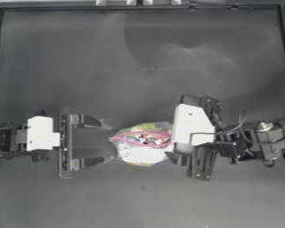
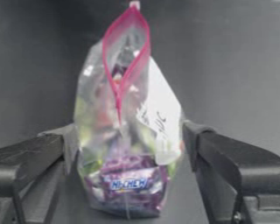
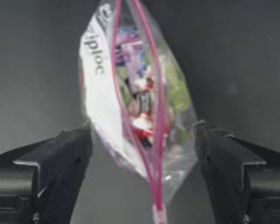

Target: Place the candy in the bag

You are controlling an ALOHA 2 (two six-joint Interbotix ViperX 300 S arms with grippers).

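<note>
Dark, matte worktop (image 1: 139, 53) fills the overhead view, bare apart from a low rim around its edges. At its middle stands the bag (image 1: 142, 143), a small clear zip pouch with a pink closure strip, its mouth parted and facing upward, with colourful wrapped sweets showing through the plastic. The left gripper (image 1: 100, 142) reaches in from the left, its jaws spread wide with one on the far side and one on the near side of the bag's left end; in the left wrist view the bag (image 2: 127, 144) sits between the jaws, which look close to or lightly touching the plastic without pinching it. The right gripper (image 1: 172, 142) reaches in from the right and is partly hidden under its own wrist from above; in the right wrist view its jaws are also wide open either side of the bag (image 3: 139, 109), holding nothing. The candy, a tiny whitish wrapped sweet, cannot be picked out on the worktop or in either set of jaws; whether it already lies among the bag's contents cannot be told. The step in hand seems to be steadying the open bag. If the sweet is inside, the next move would call for easing both grippers away without tipping the bag.
</note>
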